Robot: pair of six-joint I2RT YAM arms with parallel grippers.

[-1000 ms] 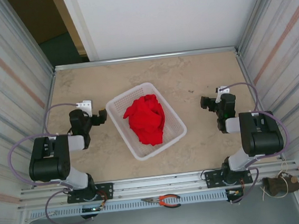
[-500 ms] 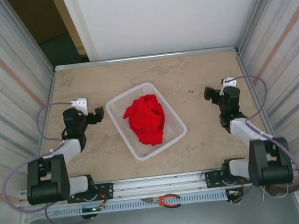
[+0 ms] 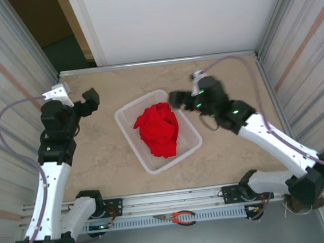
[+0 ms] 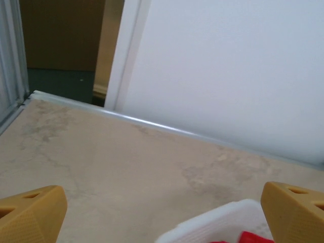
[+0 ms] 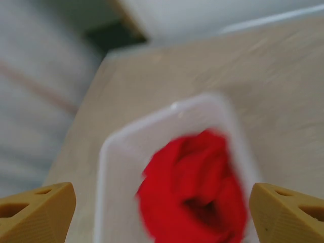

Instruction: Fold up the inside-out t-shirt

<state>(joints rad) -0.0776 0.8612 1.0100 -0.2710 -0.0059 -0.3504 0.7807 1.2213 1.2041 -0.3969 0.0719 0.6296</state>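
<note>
- The inside-out t-shirt [image 3: 158,130] is a crumpled red heap in the white basket [image 3: 127,110] on the table [image 3: 232,71]. From above its long axis runs far-to-near, tipped slightly to your right at the near end. No collar, hem or print is readable, so you cannot tell which end is which.
- Right gripper [image 3: 177,99]: fingers [image 5: 35,210] are spread wide with nothing between them. They hang off the basket's far right corner. In the blurred wrist view the shirt [image 5: 192,187] sits ahead and below, framed between the two tips.
- Left gripper [image 3: 85,103]: fingers [image 4: 30,212] are also wide apart and empty. The basket corner [image 4: 212,225] and a sliver of red [image 4: 253,238] lie low, just beside the right-hand finger.
- Since a second ago, both arms have unfolded. The right gripper has swung from well right of the basket to its far corner. The left has gone farther out and to the left. Shirt and basket have not moved.
</note>
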